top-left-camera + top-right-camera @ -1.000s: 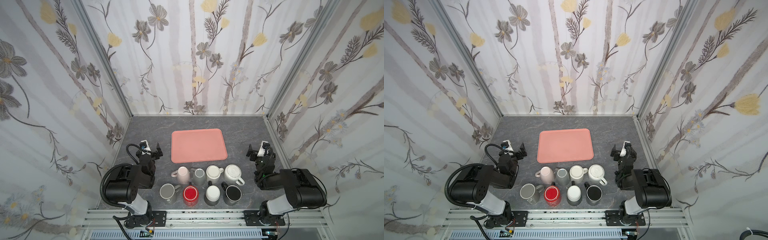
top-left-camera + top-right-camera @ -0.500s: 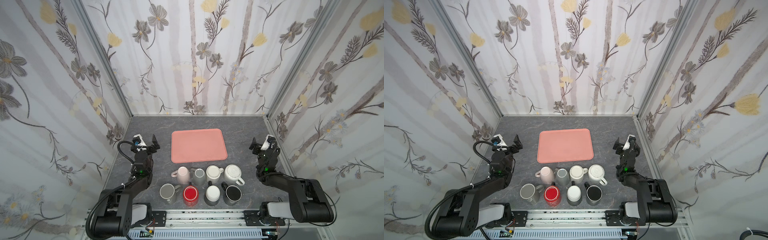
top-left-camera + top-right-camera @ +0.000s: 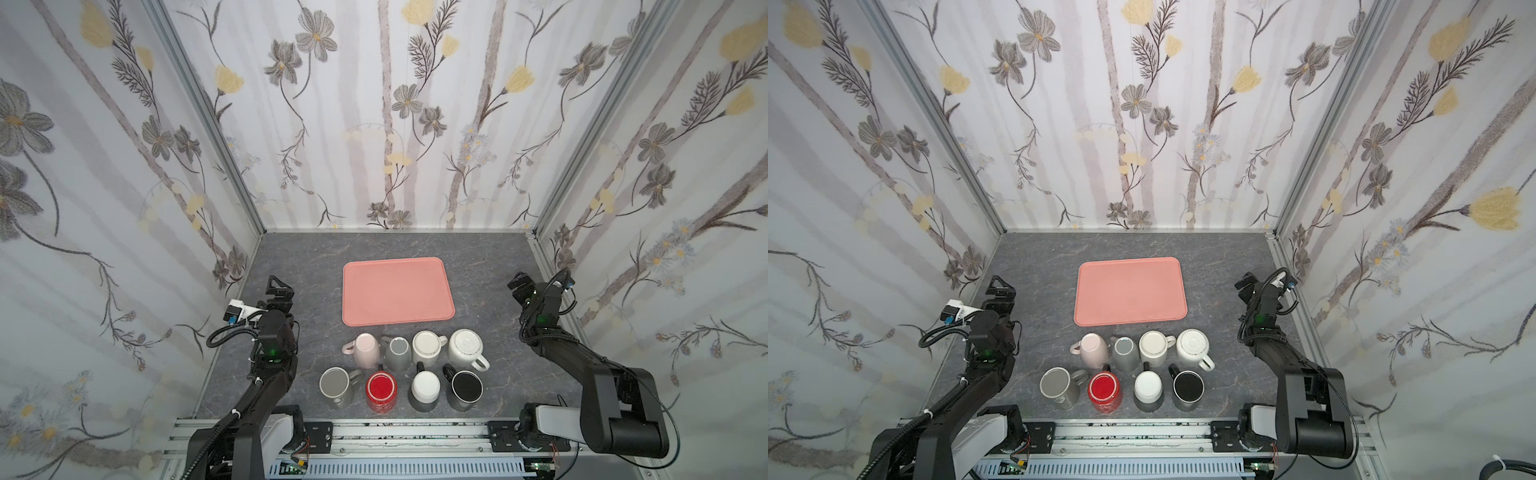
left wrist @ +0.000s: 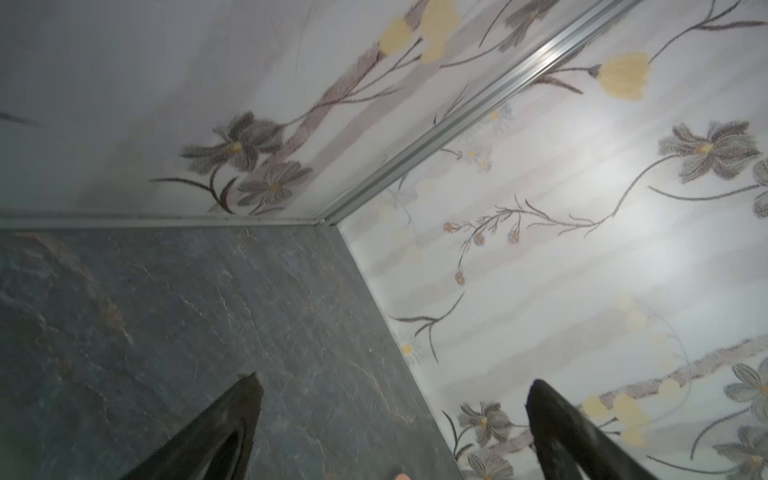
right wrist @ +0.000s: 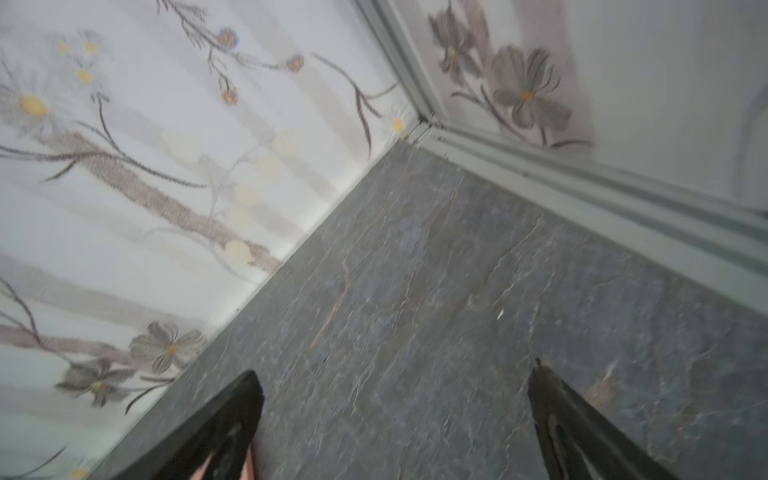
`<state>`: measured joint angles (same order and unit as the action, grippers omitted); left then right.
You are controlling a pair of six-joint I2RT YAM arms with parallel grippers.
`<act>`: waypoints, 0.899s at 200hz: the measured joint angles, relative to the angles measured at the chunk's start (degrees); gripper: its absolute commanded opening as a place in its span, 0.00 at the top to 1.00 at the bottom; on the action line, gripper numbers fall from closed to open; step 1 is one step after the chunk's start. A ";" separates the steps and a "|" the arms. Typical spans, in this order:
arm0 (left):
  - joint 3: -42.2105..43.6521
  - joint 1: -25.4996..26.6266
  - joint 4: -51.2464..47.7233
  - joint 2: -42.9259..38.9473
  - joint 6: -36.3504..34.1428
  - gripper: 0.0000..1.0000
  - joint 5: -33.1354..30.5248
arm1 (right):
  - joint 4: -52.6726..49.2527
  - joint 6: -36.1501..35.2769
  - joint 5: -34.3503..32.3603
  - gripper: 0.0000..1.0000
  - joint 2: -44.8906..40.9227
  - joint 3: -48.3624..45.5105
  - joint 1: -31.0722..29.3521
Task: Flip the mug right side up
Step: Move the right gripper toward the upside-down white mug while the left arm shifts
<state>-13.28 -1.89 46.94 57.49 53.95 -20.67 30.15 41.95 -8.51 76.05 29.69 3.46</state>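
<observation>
The dark grey stone-look tabletop (image 3: 316, 257) is veined with pale and rust lines. The salmon-pink rectangular plastic tray (image 3: 397, 291) is plain. In the rear row stand a pale pink ceramic mug (image 3: 365, 351), a mid-grey ceramic mug (image 3: 398, 353), a cream ceramic mug (image 3: 427, 347) and a white ribbed ceramic mug (image 3: 465, 347). In the front row stand a taupe-grey ceramic mug (image 3: 336, 384), a glossy red ceramic mug (image 3: 381, 388), a white-over-grey ceramic mug (image 3: 424, 388) and a white-ringed black ceramic mug (image 3: 466, 387). The white panel walls (image 3: 374, 124) carry grey stripes and grey and yellow flowers.

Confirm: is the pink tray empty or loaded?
Empty. In both top views the pink tray is bare edge to edge; the mugs stand off it, on the table.
</observation>
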 measured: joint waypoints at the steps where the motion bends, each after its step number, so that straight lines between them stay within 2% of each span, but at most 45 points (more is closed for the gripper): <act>1: 0.04 0.00 0.02 0.04 0.13 0.00 0.13 | -0.13 0.00 0.46 0.00 0.20 0.22 -0.02; 23: -2.27 -0.07 0.61 1.11 1.07 0.00 5.09 | -3.52 -2.45 6.32 0.04 3.82 5.86 -2.75; 56: -16.48 1.55 -9.05 6.40 -3.30 0.03 15.32 | -9.86 -9.38 13.79 0.27 12.57 15.65 -9.05; 81: -18.71 5.53 -17.42 7.54 -5.75 0.02 19.76 | -14.88 -12.15 16.28 0.43 21.31 21.77 -11.63; 132: -17.07 14.34 -25.70 3.93 -8.70 0.01 21.99 | -23.34 -17.09 17.16 0.54 32.20 33.92 -18.18; 180: -16.09 16.85 -29.64 1.70 -10.32 0.01 21.94 | -28.06 -18.05 14.12 0.62 37.24 37.40 -20.61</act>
<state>-29.36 14.96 17.30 59.20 43.64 1.28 2.09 23.90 5.61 113.30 67.09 -17.15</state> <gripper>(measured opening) 0.994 0.395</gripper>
